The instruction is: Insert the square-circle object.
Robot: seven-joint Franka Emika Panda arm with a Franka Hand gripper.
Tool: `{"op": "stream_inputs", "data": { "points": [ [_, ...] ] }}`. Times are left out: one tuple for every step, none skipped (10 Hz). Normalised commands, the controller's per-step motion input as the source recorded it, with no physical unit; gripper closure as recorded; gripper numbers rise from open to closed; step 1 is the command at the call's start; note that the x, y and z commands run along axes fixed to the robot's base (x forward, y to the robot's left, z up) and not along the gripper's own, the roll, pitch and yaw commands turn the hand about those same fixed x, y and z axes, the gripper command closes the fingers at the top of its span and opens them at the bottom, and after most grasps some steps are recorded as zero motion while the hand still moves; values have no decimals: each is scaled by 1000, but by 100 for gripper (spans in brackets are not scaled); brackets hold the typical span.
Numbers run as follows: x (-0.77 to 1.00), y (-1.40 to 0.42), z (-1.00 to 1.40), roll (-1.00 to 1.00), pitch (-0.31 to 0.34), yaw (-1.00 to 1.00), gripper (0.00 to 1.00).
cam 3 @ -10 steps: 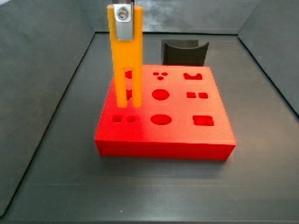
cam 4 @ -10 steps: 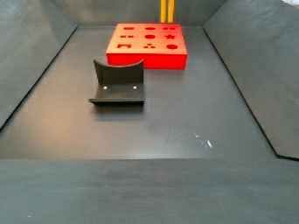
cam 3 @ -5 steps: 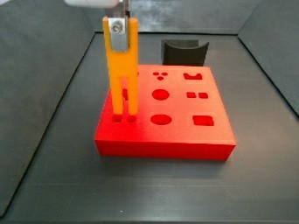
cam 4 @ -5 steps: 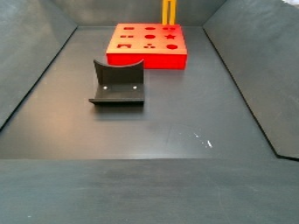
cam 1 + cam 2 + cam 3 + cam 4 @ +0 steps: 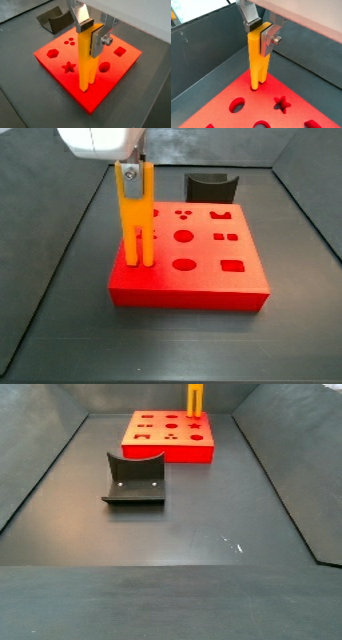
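Desk: dark, carries all. Red block with shaped holes; fixture close beside block. Square-circle object upright at block corner, prongs entering holes, mostly still above. Gripper above block, clamped on bar's top. Judgement: insertion begun; pushing down, release remain.

You had one square-circle object, one red block with nine shaped holes, one dark fixture, and one gripper above the block.
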Motion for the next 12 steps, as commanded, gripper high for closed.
{"op": "stream_inputs", "data": {
  "points": [
    [0, -37, -200, 0, -64, 0, 100],
    [0, 0, -211, 0, -61, 0, 100],
    [20, 0, -254, 0, -51, -14, 100],
    [149, 0, -234, 33, -17, -17, 100],
    [137, 0, -169, 24, 0, -20, 100],
    [100, 0, -97, 17, 0, -40, 100],
    [43, -9, -63, 31, 0, -40, 100],
    [0, 0, -63, 50, 0, -26, 100],
    [0, -23, -166, 69, 0, -57, 100],
    [0, -94, -309, 109, 0, -129, 100],
    [9, -91, -314, 130, 0, -123, 100],
    [0, -89, -326, 130, 0, -117, 100]
  ]
}}
